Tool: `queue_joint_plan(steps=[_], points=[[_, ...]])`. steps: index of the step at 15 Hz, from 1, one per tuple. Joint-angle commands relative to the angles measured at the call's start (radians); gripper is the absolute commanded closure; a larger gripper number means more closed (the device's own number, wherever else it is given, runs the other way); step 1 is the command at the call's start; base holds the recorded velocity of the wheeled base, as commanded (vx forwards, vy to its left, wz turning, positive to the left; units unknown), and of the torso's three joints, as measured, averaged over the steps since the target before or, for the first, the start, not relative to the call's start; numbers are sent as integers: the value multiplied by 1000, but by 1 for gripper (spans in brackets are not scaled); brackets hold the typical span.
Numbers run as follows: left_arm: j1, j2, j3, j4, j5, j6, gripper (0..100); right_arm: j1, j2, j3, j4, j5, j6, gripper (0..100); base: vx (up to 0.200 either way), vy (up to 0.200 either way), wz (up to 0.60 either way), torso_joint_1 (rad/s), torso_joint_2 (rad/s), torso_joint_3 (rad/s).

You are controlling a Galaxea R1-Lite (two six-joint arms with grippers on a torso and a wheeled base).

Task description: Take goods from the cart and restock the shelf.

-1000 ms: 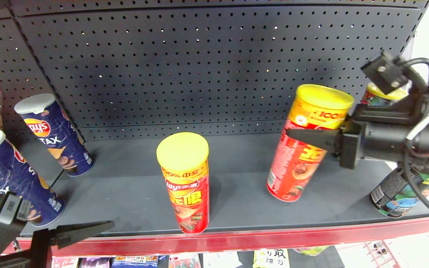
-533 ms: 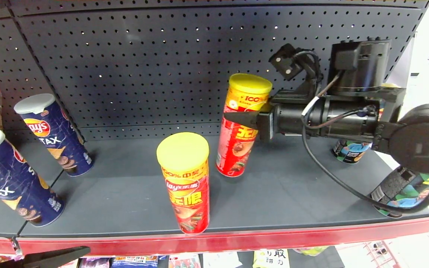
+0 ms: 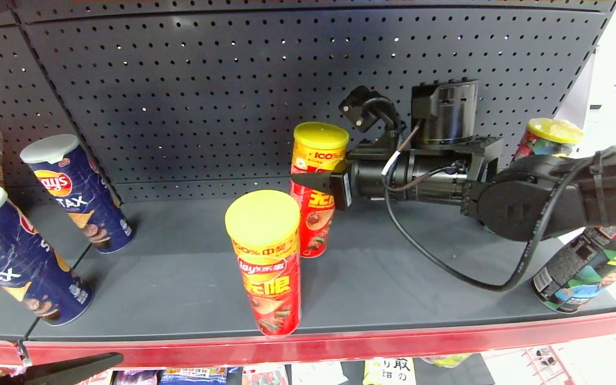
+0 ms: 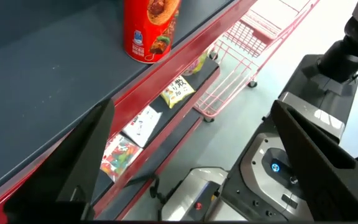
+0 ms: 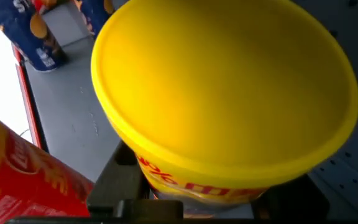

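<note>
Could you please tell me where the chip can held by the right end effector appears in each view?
Head view: held can upright, mid-picture on the shelf, behind the front can; right end effector clamped on it.
Left wrist view: the red can here is the front can instead.
Right wrist view: held can close up, its yellow lid in the middle.
Shared landmark: the front can, likely the red can beside the lid.

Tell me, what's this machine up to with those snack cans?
It is restocking a shop shelf. Its right arm has its jaws shut on a red can with a yellow lid, holding it upright toward the back of the shelf, behind a matching can at the front edge. The left jaws are open and empty, low by the shelf's front lip.
</note>
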Motion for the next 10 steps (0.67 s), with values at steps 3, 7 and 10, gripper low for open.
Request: queue_joint_plan(steps=[3,7,10], points=[[0,4,1,2,0,0,0,-1,25,4,0,4,-30,100,0,0,0,0,0,0],[0,4,1,2,0,0,0,-1,24,16,0,1,-33,0,0,0,0,0,0,0],[0,6,1,2,0,0,0,1,-10,64,0,-7,-33,0,0,0,0,0,0,0]])
